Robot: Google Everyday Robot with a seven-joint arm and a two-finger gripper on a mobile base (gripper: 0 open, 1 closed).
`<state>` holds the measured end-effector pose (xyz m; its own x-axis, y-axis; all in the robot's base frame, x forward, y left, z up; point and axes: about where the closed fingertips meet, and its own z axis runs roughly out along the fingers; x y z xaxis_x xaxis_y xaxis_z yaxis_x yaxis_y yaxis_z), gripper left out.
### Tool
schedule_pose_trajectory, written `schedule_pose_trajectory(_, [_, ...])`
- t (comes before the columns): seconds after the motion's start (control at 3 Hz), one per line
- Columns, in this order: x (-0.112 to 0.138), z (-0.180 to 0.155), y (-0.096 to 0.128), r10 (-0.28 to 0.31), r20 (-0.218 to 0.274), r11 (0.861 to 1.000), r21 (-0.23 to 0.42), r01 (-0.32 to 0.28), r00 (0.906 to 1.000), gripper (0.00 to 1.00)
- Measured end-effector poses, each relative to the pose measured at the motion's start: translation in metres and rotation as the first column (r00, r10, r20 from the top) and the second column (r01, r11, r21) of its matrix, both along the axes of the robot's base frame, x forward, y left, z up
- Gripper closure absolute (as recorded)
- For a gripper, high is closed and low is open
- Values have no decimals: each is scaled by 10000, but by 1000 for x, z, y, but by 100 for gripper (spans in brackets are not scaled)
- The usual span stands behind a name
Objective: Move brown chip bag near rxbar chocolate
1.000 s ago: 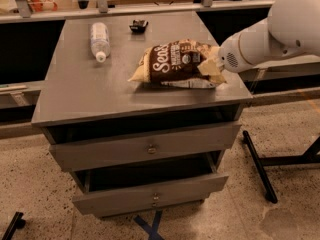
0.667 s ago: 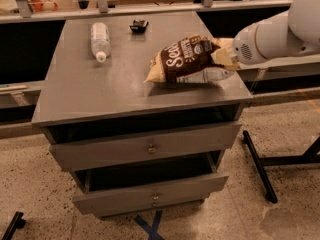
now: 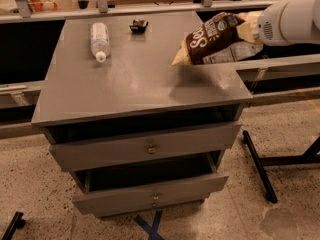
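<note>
Over at the right edge of the grey counter (image 3: 125,84), the robot's rounded white arm (image 3: 290,19) is reaching in from the side, and its pincer (image 3: 248,30) is clamping the pale tan right end of the large pillow-shaped dark brown chip bag (image 3: 215,39). The bag is hanging clear of the counter, tilting with its left end lower, white lettering facing out, and it is casting a soft shadow on the surface beneath it. The small black flat rxbar chocolate (image 3: 138,25) is lying near the back edge of the counter, well apart from the bag and to its left. A clear plastic bottle (image 3: 100,40) is lying on its side further left, its white cap pointing toward the front. Below the top, two grey drawers (image 3: 150,146) are sitting slightly pulled out, the lower one farther than the upper, above a speckled floor (image 3: 40,194).
</note>
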<state>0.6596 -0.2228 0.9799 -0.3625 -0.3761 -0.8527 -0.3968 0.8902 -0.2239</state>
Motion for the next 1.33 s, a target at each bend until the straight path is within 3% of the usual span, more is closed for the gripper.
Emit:
schedule_pose_trajectory(0.33, [11,30,-11,-883,771,9960,178,871,9931,100])
schedule_pose_trajectory(0.67, [18,48,-18,-1474,1155,9887,455,1430,9823,100])
schedule_pose_trajectory(1.33, [81,74,-3,-2012,1290,9779,830,1917,9710,100])
